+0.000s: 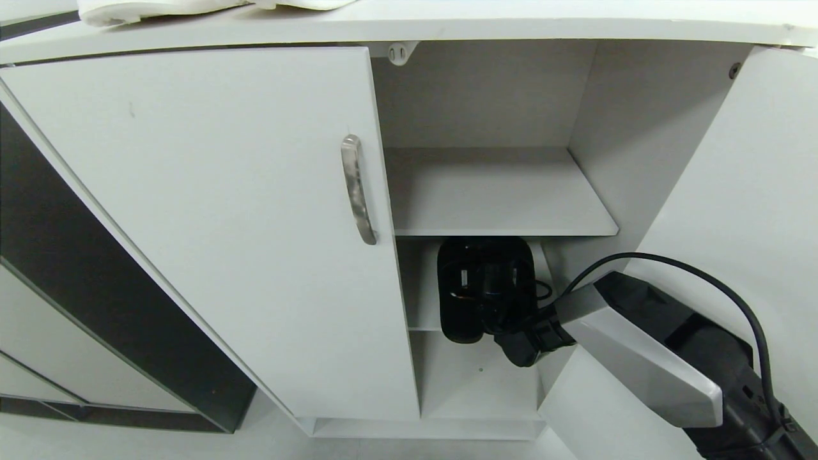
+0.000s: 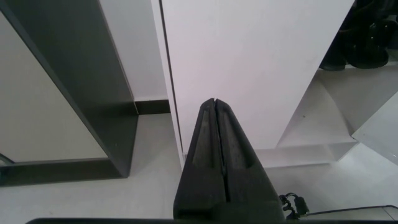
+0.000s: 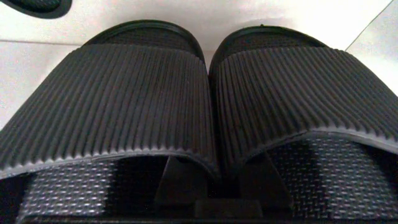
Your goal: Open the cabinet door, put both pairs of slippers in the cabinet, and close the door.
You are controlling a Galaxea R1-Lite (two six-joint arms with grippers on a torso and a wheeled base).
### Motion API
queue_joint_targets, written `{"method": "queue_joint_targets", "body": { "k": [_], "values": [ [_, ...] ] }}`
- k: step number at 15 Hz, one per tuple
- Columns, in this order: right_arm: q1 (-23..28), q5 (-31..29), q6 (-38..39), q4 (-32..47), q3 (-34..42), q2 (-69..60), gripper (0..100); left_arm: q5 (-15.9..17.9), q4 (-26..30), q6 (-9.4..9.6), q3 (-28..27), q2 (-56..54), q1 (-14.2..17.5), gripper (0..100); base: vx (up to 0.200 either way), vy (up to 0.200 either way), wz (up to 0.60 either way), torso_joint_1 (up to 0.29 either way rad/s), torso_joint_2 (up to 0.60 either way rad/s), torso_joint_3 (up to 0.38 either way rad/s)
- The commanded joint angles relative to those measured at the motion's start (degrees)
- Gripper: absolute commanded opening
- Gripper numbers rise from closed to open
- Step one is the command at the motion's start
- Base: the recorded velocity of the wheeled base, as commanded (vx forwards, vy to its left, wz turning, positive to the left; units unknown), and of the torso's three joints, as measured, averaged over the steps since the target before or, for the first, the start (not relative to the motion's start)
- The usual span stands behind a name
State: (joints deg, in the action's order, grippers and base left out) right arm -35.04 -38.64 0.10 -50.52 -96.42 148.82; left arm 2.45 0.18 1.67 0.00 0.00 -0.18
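Observation:
A pair of black ribbed slippers [image 1: 482, 287] [image 3: 143, 106] sits side by side in the cabinet's lower compartment, under the shelf [image 1: 498, 191]. My right gripper [image 1: 511, 332] [image 3: 214, 180] is inside that compartment. One finger is tucked under each strap, and the two are opening around the slippers' touching inner walls. Farther inside lies the edge of another black slipper [image 3: 31, 5]. The cabinet's right door [image 1: 735, 191] stands open. My left gripper [image 2: 214, 112] is shut on nothing and hangs low in front of the closed left door [image 2: 249, 62].
The closed left door [image 1: 192, 223] has a metal handle [image 1: 358, 188]. A white cloth [image 1: 160, 7] lies on the cabinet top. A dark panel [image 1: 77, 255] stands left of the cabinet. My right arm's cable [image 1: 703, 275] arcs beside the open door.

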Motion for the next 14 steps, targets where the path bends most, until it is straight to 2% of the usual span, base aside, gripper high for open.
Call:
{"method": "queue_joint_targets", "body": {
  "k": [1,4,10,14],
  "values": [
    [-0.03,-0.03,-0.01,-0.02,0.0,0.06,100,0.01,-0.01,0.0,0.0,0.09,0.01,0,0.0,0.0,0.0,0.0,0.0,0.0],
    [-0.03,-0.03,-0.01,-0.02,0.53,-0.02,100,0.01,-0.01,0.0,0.0,0.09,0.01,0,0.0,0.0,0.0,0.0,0.0,0.0],
    [-0.38,-0.38,-0.01,-2.92,7.12,-2.75,100,0.01,-0.01,0.0,0.0,0.09,0.01,0,0.0,0.0,0.0,0.0,0.0,0.0],
    [-2.41,-0.64,-0.1,-9.86,19.51,-8.81,100,0.01,-0.01,0.0,0.0,0.09,0.01,0,0.0,0.0,0.0,0.0,0.0,0.0]
  ]
}}
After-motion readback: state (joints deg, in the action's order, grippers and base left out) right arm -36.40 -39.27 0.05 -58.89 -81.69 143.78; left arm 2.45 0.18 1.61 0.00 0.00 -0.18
